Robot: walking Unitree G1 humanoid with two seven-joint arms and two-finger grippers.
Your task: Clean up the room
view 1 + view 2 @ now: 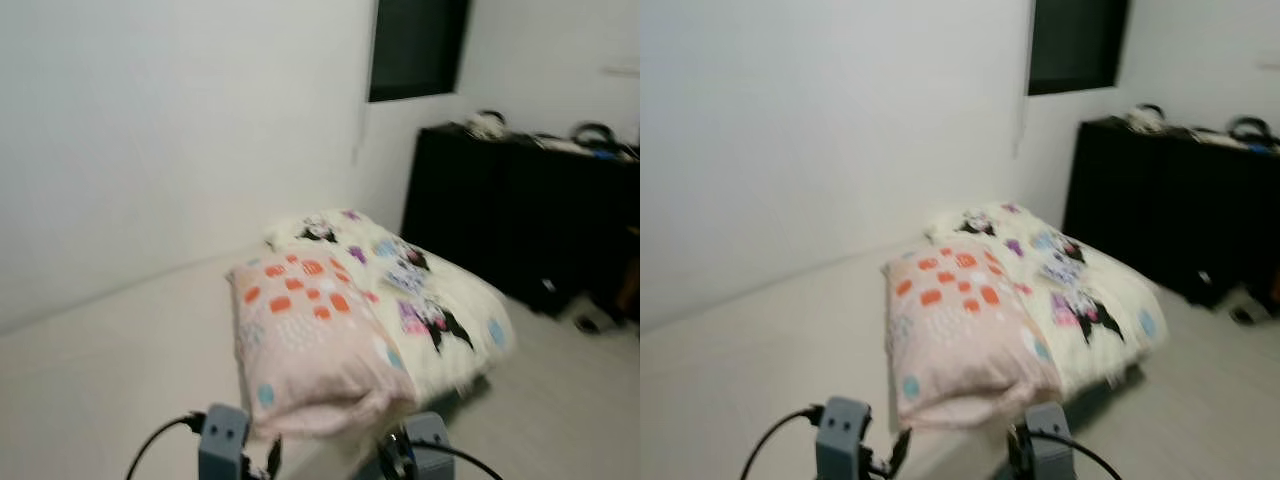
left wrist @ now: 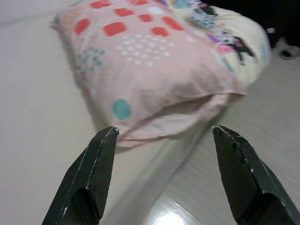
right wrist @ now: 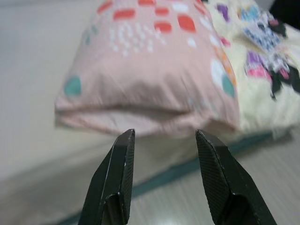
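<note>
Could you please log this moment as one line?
left gripper: open, before pink pillow | right gripper: open, facing pillow | pillow on bed, overlapping patterned quilt

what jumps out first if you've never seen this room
The pink pillow with orange patches, lying on the near end of a low mattress by the white wall. Behind it lies a cream blanket with cartoon prints. Both grippers, left and right, hang open just short of the pillow's edge, and a black cabinet stands on the far right.
</note>
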